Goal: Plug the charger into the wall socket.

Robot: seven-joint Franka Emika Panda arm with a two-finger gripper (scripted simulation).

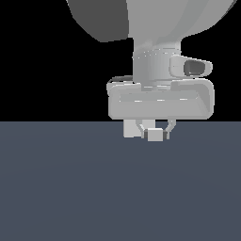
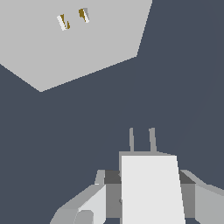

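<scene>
Charger between jaws, facing wall socket

The tool hangs just above the dark tabletop, its fingers closed on the small white charger (background black).

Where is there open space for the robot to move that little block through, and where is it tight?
In the wrist view, bare dark floor lies between the charger, with its two prongs, and the wall socket. In the exterior view the floor below the end effector looks bare. It is crowded only at the fingers, around the charger.
</scene>
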